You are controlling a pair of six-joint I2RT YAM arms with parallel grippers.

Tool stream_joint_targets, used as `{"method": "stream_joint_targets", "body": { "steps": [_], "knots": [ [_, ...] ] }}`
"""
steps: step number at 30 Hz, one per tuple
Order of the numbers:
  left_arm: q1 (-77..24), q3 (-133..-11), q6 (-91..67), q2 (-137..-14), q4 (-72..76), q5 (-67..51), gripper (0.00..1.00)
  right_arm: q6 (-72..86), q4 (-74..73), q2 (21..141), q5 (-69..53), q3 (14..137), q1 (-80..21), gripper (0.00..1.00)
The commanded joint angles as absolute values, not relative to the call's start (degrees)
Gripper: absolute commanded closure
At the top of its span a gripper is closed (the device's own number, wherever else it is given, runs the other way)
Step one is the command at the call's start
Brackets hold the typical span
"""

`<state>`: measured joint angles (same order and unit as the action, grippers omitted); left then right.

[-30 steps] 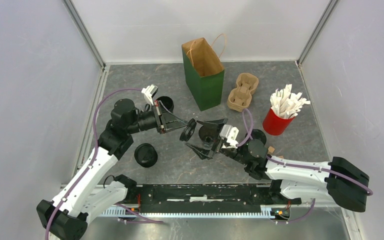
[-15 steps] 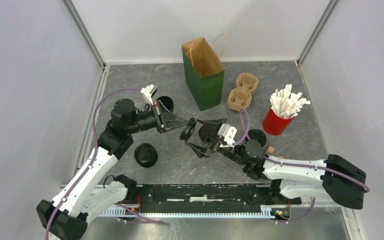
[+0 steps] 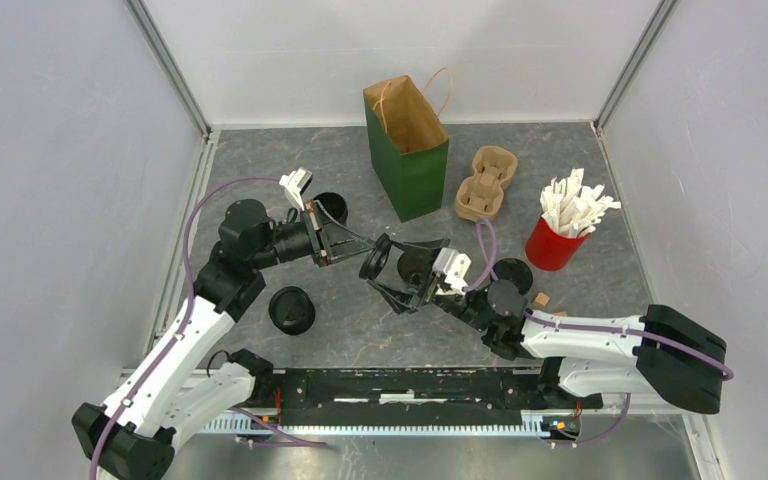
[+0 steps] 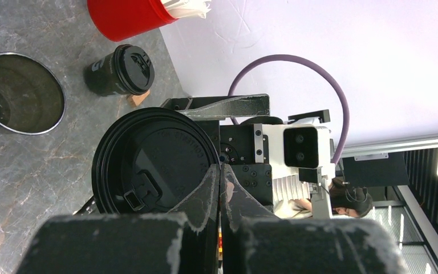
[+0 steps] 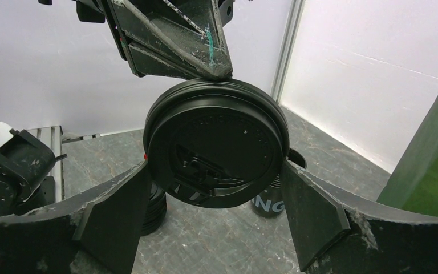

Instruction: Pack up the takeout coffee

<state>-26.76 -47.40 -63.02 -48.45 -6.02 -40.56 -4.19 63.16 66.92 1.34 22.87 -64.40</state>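
The black lid (image 5: 217, 142) hangs on edge in mid-air at the centre of the top view, above the grey surface (image 3: 360, 335). The left jaws are clamped together on its rim, pinching the thin plastic between their tips. The right jaws stand apart, one on each side of the lid across its width, so near the rim that we cannot tell whether they touch it. The coffee itself sits on the surface. An uncapped cup (image 4: 20, 94) is at the left edge of the left wrist view, and a capped cup (image 4: 120, 69) beyond it stands just beside the red cup (image 4: 128, 14) of packets. A stack of black lids is in the lower left of the top view. The green paper bag (image 3: 407, 150) stands open at upper middle with the pulp carrier (image 3: 486, 183) to its right, and we see no cup in either, so we judge the packing barely begun. We read this step as passing the lid across. To do it well, we want the right jaws squared on opposite points of the rim and closed only lightly, since the plastic will likely flex. The left jaws should let go only once that hold is firm.
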Motion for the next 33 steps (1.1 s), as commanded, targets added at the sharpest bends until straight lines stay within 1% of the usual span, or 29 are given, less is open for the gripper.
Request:
{"method": "stream_joint_targets", "body": {
  "steps": [1,7,8,9,11,13,15,17,18,21,24,27,31,33],
  "knots": [
    [-27.0,-46.8,-62.8,-47.8,-3.2,-40.1,0.98,-4.9,67.1,67.4,0.2,25.2,-64.8,0.14],
    [-27.0,-46.5,-62.6,-47.7,-3.2,-40.0,0.98,-5.1,67.3,67.0,1.0,24.5,-64.7,0.17],
    [-27.0,-46.5,-62.5,-47.7,-3.2,-39.9,0.92,-5.1,67.3,66.8,1.4,24.2,-64.8,0.18],
    [-27.0,-46.6,-62.1,-47.6,-3.6,-39.8,0.83,-5.0,67.2,66.5,1.8,24.1,-64.8,0.18],
    [-27.0,-47.0,-60.9,-47.4,-5.2,-38.9,0.59,-4.6,66.3,65.5,2.3,23.6,-64.8,0.19],
    [-27.0,-48.4,-58.1,-47.4,-8.8,-37.5,0.44,-3.9,63.6,63.9,3.1,23.5,-64.7,0.2],
    [-27.0,-50.7,-53.9,-47.8,-13.4,-35.6,0.32,-4.1,58.1,62.1,3.8,23.7,-64.8,0.2],
    [-26.9,-53.9,-49.0,-48.5,-18.0,-32.8,0.08,-4.3,51.2,60.2,5.6,24.5,-64.8,0.2],
    [-26.9,-55.4,-46.8,-48.8,-21.2,-30.6,0.01,-4.0,46.3,59.2,7.2,26.1,-64.8,0.2],
    [-26.8,-59.8,-39.7,-49.5,-29.3,-22.4,0.0,-3.4,27.6,58.5,14.6,32.2,-64.6,0.2],
    [-26.9,-61.5,-34.3,-48.9,-34.0,-13.3,0.0,-2.4,8.8,60.7,21.0,41.0,-63.6,0.18],
    [-26.8,-61.3,-29.7,-47.5,-36.5,-6.8,0.0,-1.9,-4.6,63.9,20.2,48.5,-61.5,0.17],
    [-26.9,-58.9,-25.2,-44.2,-37.5,-1.5,0.0,-1.6,-20.2,69.7,18.6,58.7,-58.8,0.18],
    [-26.9,-56.9,-24.0,-41.7,-37.2,1.6,0.0,-2.0,-26.2,72.9,17.9,63.0,-58.0,0.15]
  ]
}}
